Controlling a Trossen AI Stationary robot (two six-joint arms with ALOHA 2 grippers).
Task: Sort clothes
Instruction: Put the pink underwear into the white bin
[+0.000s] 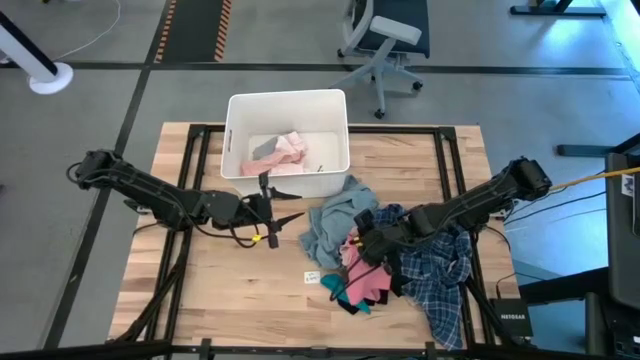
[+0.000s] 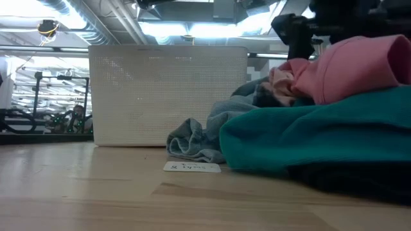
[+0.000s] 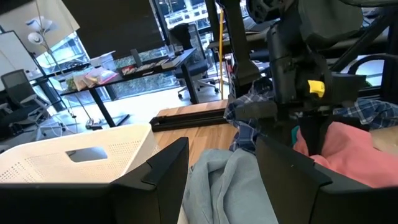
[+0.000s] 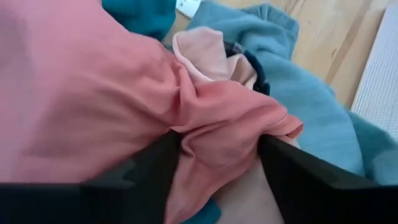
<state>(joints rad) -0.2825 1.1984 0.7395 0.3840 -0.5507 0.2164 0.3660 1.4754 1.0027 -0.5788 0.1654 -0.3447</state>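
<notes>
The clothes lie in a pile at the table's right middle. It holds a grey-blue top [image 1: 333, 222], a blue-white plaid shirt [image 1: 440, 280], a pink piece [image 4: 81, 93], a pale pink piece [image 4: 208, 56] and a teal piece [image 2: 308, 138]. My right gripper [image 4: 217, 177] is open and down on the pile, with a pink fold between its fingers. My left gripper [image 1: 288, 208] hangs level and open above the table, left of the pile, with nothing between its fingers [image 3: 168, 171]. Two small pieces, one pink [image 1: 288, 150] and one grey, lie in the white bin [image 1: 236, 135]. My right gripper comes slanting down from the table's right side. Its open fingers [image 4: 152, 168] stand one on each side of a raised fold of the pink piece [image 4: 214, 140], against the cloth. The pink piece rests slack on top of the other clothes.
The white bin stands at the table's far middle, just beyond my left gripper. A small white label [image 1: 312, 276] lies on the wood near the pile's left edge. Bare tabletop [image 1: 230, 290] stretches along the near left. An office chair [image 1: 385, 45] stands beyond the table.
</notes>
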